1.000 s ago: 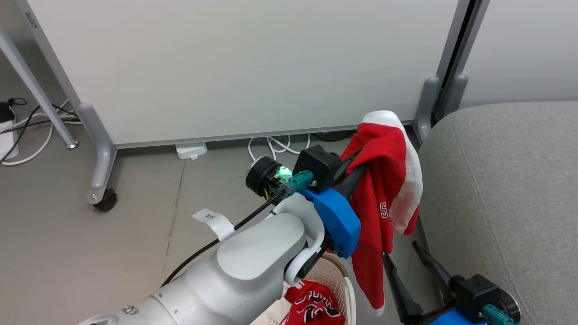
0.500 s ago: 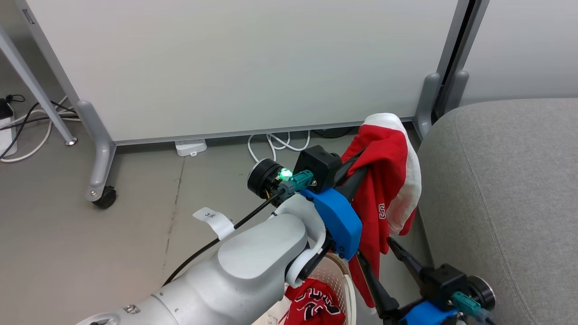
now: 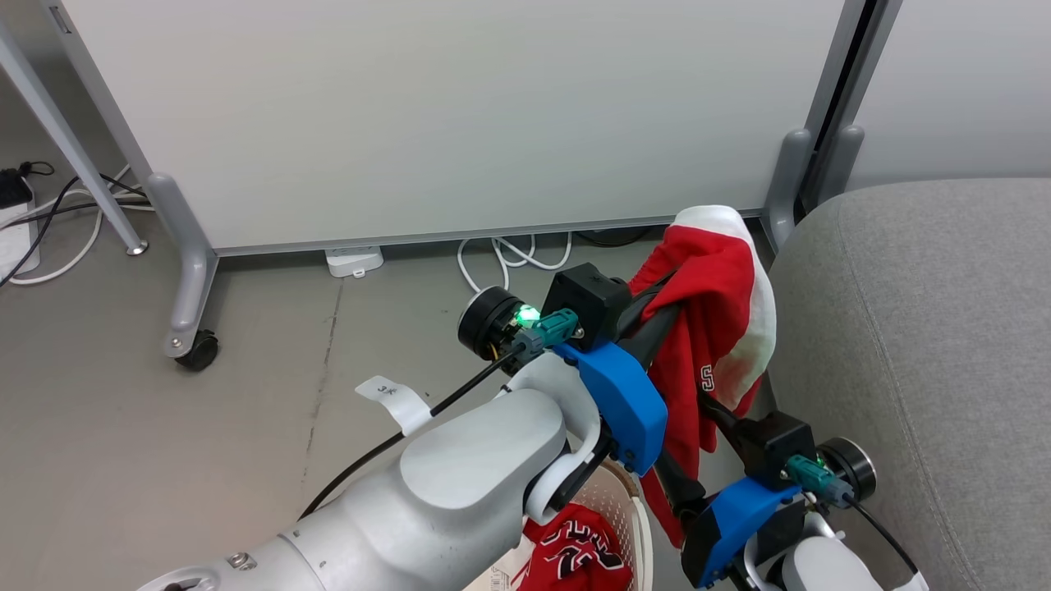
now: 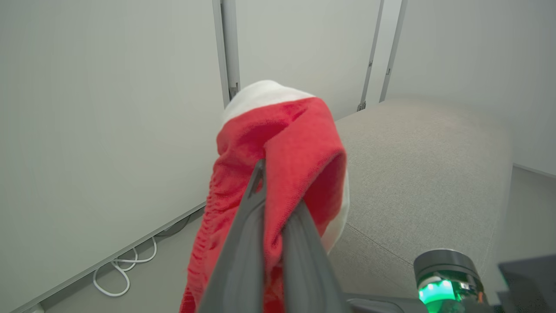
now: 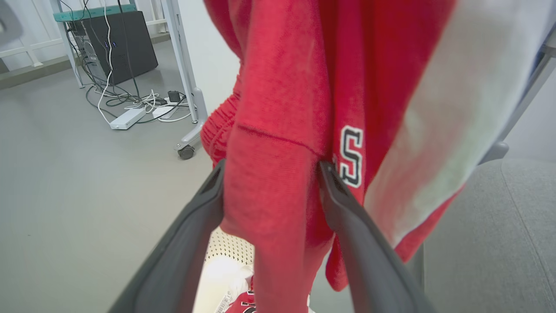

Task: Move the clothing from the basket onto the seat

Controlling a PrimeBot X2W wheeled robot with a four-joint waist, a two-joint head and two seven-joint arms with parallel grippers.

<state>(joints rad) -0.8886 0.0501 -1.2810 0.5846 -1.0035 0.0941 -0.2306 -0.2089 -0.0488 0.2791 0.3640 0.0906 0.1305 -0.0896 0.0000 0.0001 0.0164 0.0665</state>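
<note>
Grey seat (image 3: 928, 328), frame right. Left claw (image 4: 278, 191) pinches red garment (image 3: 722, 279); right claw (image 5: 273, 174) gapes around it; close, then carry across.

Red garment (image 3: 714, 279) aloft; jersey (image 3: 575, 550) w/in basket (image 3: 612, 497)

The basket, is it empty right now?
No, a red jersey with black-and-white lettering lies inside the basket.
</note>
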